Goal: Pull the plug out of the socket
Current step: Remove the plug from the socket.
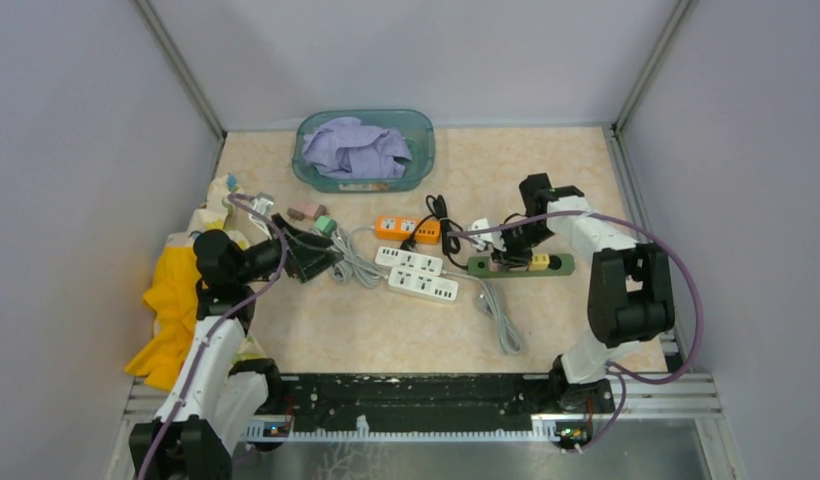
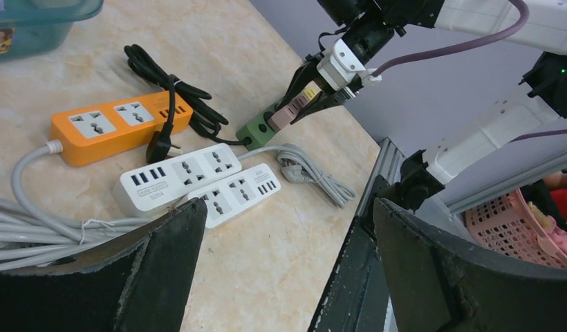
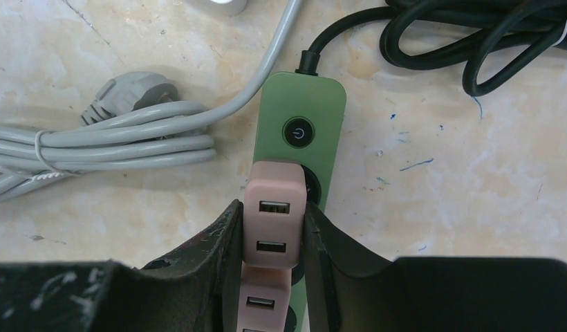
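The right end effector [image 3: 270,213] has its two black fingers pressed against both sides of the pink rectangular plastic USB plug [image 3: 272,190]. The plug sits directly between the fingers and appears still seated in the long green plastic socket strip [image 3: 300,104], which lies beneath it on the beige stone-patterned counter [image 3: 474,173]. The grasp looks made, and letting go of the plug is what comes next. The left end effector [image 2: 287,207] gapes wide and holds nothing, with the strip well ahead of it.

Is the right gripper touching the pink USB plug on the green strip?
Touching. The right wrist view shows the right gripper clamped on both sides of the pink USB plug, with no gap.
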